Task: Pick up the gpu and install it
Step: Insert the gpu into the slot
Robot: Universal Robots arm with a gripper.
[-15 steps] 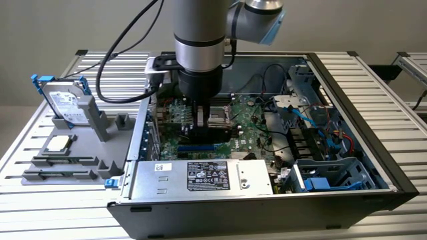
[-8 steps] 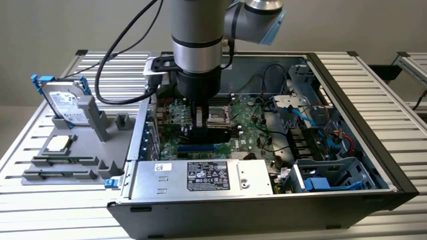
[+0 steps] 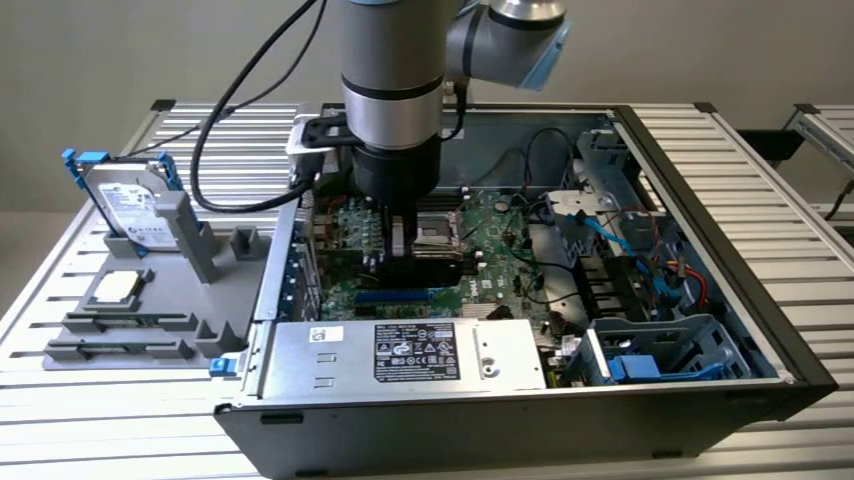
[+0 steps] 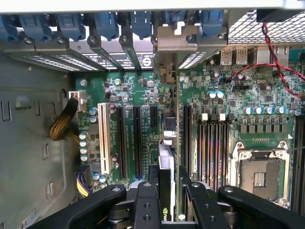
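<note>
— So, exterior view first: tool [image 3: 400,232] lowered deep inside the open computer case [image 3: 694,200], right over the motherboard [image 3: 501,255]. Hard drive [image 3: 134,205] and CPU chip [image 3: 115,287] parked on the grey fixture [image 3: 80,330] atop the worktop [image 3: 747,450].

— And wrist view: tool [image 4: 164,200] clenched on the gpu [image 4: 167,143], held edge-on above the expansion slots [image 4: 138,138], bracket end toward the rear openings (seating not confirmed).

— Install step in hand, then. Calls for straight alignment with one slot, then firm, even downward pressure.

Soft, even light fills both views. The case [image 3: 534,250] interior sits in mild shadow under the arm [image 3: 394,80]. The wrist view is bright; the tool [image 4: 167,200] up close looks dark and soft-edged.
</note>
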